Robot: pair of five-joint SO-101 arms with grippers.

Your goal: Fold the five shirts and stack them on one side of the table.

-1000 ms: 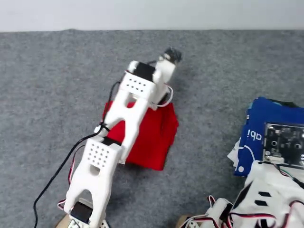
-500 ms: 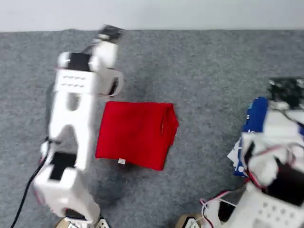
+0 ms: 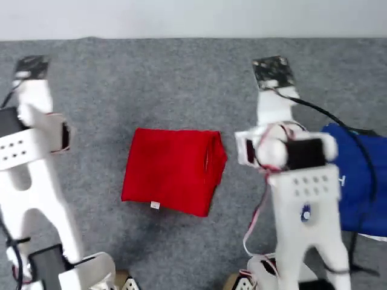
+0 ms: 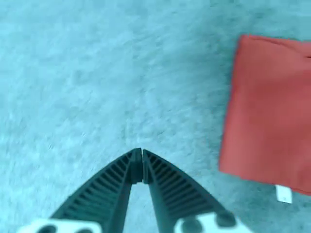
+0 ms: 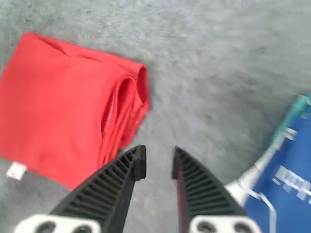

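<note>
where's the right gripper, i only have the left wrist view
Observer: The right gripper hangs over the gray table cover, just off the red shirt's layered edge.
Operator: is it open
Observer: Yes, open a little, with nothing in it.
Operator: any other shirts out there
Observer: A blue shirt lies on the far side of the right arm from the red one, partly hidden by that arm in the high view.
</note>
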